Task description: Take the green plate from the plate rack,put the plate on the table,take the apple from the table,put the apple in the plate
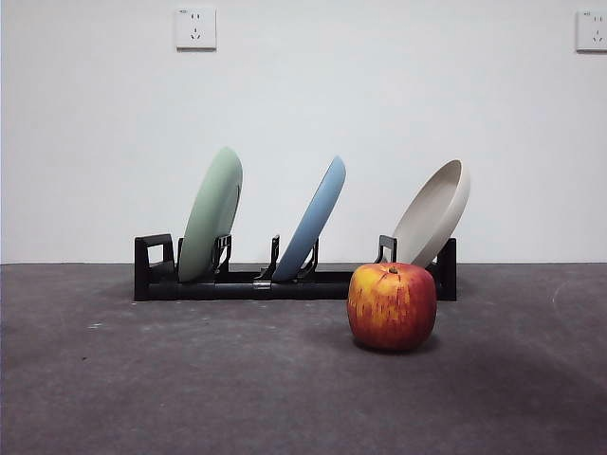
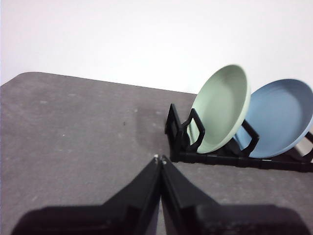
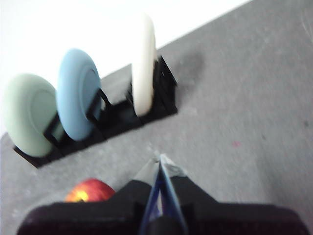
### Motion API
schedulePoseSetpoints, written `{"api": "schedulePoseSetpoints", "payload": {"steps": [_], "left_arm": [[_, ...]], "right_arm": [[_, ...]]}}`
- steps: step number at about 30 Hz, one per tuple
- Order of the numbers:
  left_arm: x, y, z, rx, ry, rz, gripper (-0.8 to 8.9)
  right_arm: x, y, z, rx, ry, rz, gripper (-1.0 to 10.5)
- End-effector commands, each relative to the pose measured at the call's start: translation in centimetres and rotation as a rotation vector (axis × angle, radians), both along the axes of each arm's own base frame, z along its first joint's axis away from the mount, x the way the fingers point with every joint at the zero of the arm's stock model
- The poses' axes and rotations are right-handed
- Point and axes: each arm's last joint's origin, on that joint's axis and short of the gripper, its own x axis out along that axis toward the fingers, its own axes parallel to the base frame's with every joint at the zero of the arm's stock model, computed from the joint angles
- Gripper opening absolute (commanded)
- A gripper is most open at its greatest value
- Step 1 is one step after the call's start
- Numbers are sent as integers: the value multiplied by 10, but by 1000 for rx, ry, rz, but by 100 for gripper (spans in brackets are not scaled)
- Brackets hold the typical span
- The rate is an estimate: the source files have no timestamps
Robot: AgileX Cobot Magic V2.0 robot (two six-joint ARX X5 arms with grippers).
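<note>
Green plate (image 2: 221,108): leaned in plate rack (image 2: 215,157), just beyond closed, empty left gripper (image 2: 160,158). Judged stiff, light, slick; grasp by upper rim. Right gripper (image 3: 159,159) closed, empty, apple (image 3: 89,191) beside.

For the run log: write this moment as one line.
stage: not started | pale green round plate: in black slotted rack | red-yellow apple: on grey table | left gripper: shut, empty | right gripper: shut, empty

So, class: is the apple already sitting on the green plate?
No, the apple rests on the table, while the green plate stands in the plate rack.
</note>
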Motion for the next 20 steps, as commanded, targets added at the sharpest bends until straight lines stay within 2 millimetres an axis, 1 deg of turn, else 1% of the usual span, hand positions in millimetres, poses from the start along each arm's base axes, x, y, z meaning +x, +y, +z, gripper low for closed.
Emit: {"api": "schedulePoseSetpoints", "payload": {"steps": [1,5,7,12,15,18,20], "left_arm": [[5,-1,17,-13,13,-33,-6],[18,-2,44,-44,51,-103,-6],[28,-3,56,-57,80,-168,-6],[56,-7,78,-106,180,-365,-6],[75,-9,86,-147,251,-469,-5],[90,-10,91,-175,303,-518,-3],[98,-10,93,-181,323,-530,1]], "right_arm": [[2,0,22,8,-17,0,-12],[11,1,54,-50,-30,12,-12],[18,2,68,-83,-28,38,-12],[39,5,96,-144,7,130,-12],[56,9,106,-178,69,222,-11],[72,13,112,-187,127,349,5],[82,15,113,-174,164,401,8]]}}
